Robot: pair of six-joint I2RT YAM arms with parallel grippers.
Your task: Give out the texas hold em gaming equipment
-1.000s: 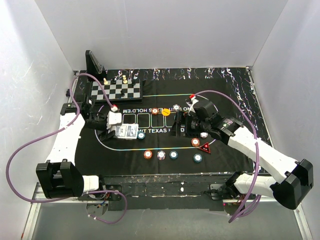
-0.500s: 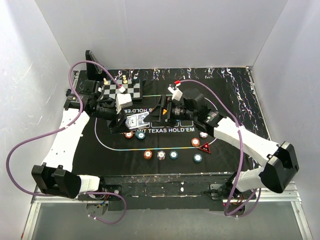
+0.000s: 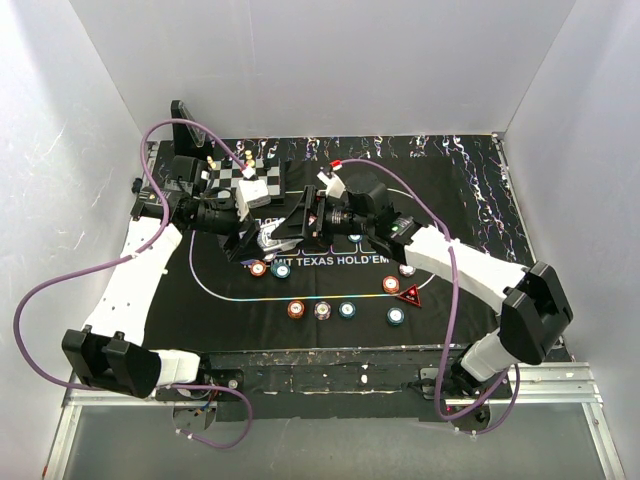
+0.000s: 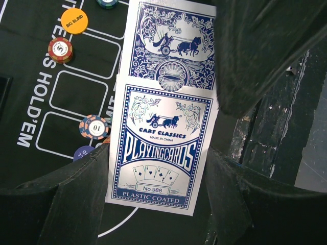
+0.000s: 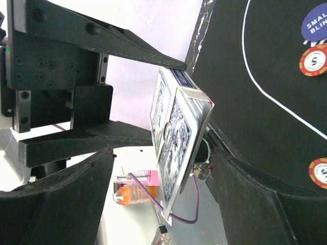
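Left wrist: left claw (image 4: 157, 153) grips blue-white cardboard card box (image 4: 161, 127); right claw (image 5: 162, 153) gapes around it; round poker chips (image 3: 321, 309) out, dealing seemingly unstarted.

Blue-white card box (image 4: 161, 148) held off the mat (image 3: 230, 300), tilted; chips (image 3: 322, 309) flat in a row; red triangular marker (image 3: 410, 295) just right of them.

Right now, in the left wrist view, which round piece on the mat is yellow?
The BIG BLIND disc, next to the red chip; no other piece is plain yellow.
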